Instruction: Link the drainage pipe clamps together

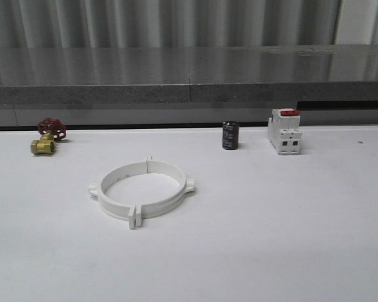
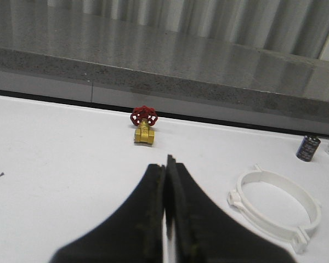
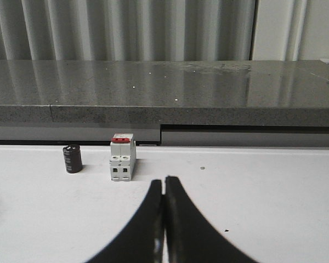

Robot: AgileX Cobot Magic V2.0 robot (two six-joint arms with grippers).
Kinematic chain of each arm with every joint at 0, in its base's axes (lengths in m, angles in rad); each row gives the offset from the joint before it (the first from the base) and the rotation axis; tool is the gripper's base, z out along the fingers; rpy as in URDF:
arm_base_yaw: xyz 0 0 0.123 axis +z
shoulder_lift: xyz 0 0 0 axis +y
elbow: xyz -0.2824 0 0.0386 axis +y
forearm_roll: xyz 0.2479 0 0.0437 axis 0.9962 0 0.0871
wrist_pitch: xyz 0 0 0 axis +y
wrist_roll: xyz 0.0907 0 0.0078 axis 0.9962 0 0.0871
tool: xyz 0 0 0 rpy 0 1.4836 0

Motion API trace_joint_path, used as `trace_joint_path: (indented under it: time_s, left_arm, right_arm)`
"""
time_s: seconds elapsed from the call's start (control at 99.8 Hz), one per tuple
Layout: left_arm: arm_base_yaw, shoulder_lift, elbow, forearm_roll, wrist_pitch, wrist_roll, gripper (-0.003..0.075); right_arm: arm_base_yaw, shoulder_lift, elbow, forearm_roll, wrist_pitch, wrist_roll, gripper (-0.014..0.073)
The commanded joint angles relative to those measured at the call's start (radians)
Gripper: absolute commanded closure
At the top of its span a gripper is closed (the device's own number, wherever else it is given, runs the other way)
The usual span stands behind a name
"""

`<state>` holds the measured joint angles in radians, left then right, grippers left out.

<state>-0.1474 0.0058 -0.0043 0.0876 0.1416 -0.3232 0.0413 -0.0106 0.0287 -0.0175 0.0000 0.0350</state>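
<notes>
The two white drainage pipe clamps [image 1: 142,188] lie flat on the white table, left of centre, their ends meeting so that they form one ring with small tabs around it. The same ring of clamps [image 2: 276,209] appears in the left wrist view, off to one side of my left gripper [image 2: 165,165], which is shut with nothing between its black fingers. My right gripper [image 3: 164,183] is shut and empty too, hovering over bare table short of the switch block.
A brass valve with a red handwheel [image 1: 48,136] stands at the back left. A black cylinder [image 1: 230,135] and a white switch block with a red top [image 1: 285,130] stand at the back right. A grey stone ledge [image 1: 189,82] runs behind the table.
</notes>
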Motion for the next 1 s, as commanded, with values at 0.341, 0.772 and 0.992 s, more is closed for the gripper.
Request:
trace_joint_path:
  time_s: [0.341,0.772,0.992]
  left_arm:
    - [0.107,-0.042,0.047,0.03,-0.133,0.001,0.0741]
    - [0.108,-0.042,0.047,0.031,-0.133,0.001,0.0741]
    - [0.108,-0.042,0.047,0.031,-0.133,0.001,0.0741]
  right_arm:
    - [-0.008,-0.016,-0.02,0.005,-0.087,0.0,0.0661]
    - [-0.008,-0.016,-0.02,0.005,-0.087,0.0,0.0661]
    - [-0.008,-0.016,-0.02,0.005,-0.087,0.0,0.0661]
